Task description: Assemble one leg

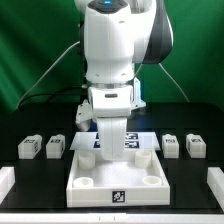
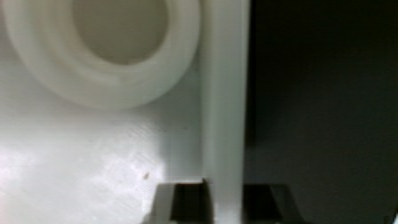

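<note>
Claw (image 1: 112, 138): pointing straight down at the back rim of the tray-like piece. In the wrist view its dark fingertips (image 2: 182, 204) sit against either side of that rim, so it is closed on the rim.
Tray-like piece (image 1: 92, 188): white and square with a raised rim. It lies flat, midway along the worktop's front edge.
Socket (image 2: 116, 30): a raised round cup on the piece's floor, close to the clamped rim.
Legs (image 1: 55, 146): four small white tagged blocks lying loose on the worktop (image 1: 30, 172), none held. Two are toward the edge on the exterior view's left and two toward the edge on its right, flanking the tray-like piece and apart from it.
Marker board (image 1: 141, 140): flat on the worktop behind the tray-like piece, partly hidden by the arm.
</note>
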`<state>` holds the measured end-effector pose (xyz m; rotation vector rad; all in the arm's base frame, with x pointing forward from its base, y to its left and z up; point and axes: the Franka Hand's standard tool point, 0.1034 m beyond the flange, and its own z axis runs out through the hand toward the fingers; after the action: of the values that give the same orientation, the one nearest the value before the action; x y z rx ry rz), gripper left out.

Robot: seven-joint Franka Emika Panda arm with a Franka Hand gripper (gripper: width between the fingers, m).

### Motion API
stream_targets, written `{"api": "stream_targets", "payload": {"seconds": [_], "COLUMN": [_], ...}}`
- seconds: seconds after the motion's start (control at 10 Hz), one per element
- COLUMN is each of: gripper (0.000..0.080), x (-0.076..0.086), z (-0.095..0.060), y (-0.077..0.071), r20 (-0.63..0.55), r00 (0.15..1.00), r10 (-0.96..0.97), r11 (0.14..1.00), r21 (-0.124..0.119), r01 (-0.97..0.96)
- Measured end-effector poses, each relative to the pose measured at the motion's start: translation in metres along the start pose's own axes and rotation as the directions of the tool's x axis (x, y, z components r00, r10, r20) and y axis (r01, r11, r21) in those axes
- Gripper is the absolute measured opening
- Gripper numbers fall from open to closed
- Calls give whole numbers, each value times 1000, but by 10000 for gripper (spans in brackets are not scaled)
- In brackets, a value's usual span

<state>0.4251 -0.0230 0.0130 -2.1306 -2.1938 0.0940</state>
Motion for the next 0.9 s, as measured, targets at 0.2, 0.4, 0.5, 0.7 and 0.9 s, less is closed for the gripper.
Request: {"api": "stream_targets", "payload": {"seconds": [0.2,0.4,0.5,0.7,0.9], "gripper": [67,67,67,64,63], "x": [6,43,57,80,84], "z": [-1,-6,-7,-13,-9], "y": [5,37,50,68,73], "r20": [0,-17,-23,-33,-36], "r00": [1000,999,999,999,999], "r10": [29,35,48,26,35], "r11": [1000,999,998,997,998], "r21": [-5,-41,-44,-66,-54], "r01": [-29,-36,-49,-28,-36]}}
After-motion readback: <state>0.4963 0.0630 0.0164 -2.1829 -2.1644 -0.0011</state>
